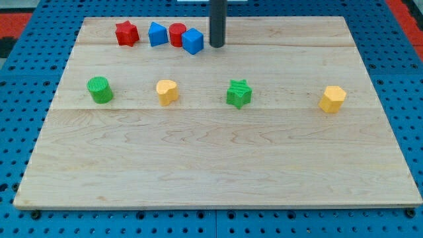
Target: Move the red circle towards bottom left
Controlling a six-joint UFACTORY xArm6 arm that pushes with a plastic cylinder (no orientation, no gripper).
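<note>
The red circle point(176, 33) stands near the view's top left of the wooden board point(218, 165), wedged between a blue block point(157, 34) on its left and a blue cube point(193, 41) on its right, touching both. My tip point(217, 45) is down on the board just right of the blue cube, a small gap from it. The red circle is partly hidden by the blue cube.
A red star point(126, 33) sits left of the blue block. In a row across the middle are a green cylinder point(100, 90), a yellow heart point(167, 92), a green star point(238, 93) and a yellow hexagon point(332, 99).
</note>
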